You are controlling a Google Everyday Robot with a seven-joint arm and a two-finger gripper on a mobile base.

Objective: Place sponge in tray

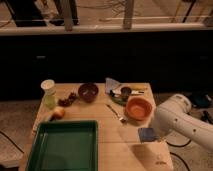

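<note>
**A:** Table [112, 152] in view, and the sponge [146, 134] is at its near right, up at the tip of the white arm [182, 122].

**B:** Is it in the grip?

**A:** Yes. The gripper [151, 133] is closed on the sponge. The blue-grey block sits right at the gripper's end, on the side facing the middle of the table. The arm reaches in from the right edge.

**B:** Is it touching the wood?

**A:** It looks lifted. There's a darker patch on the wood just near of it. How big the gap is, I can't tell.

**B:** And the tray?

**A:** The tray [65, 147] is green and fills the near left corner. It's well apart from the sponge, off to the left, with a strip of bare wood between the two.

**B:** What's closest to the sponge?

**A:** The orange bowl [138, 107], just far of it and a touch left. A slim utensil [116, 114] lies left of that bowl, between it and the tray's far right corner.

**B:** And the far side?

**A:** There's a dark bowl [88, 92] at far centre and a pale cup [48, 87] at far left. A small round thing [58, 113] sits just beyond the tray's far left rim. There's also a cluster behind the orange bowl, but I can't make out what's in it.
</note>
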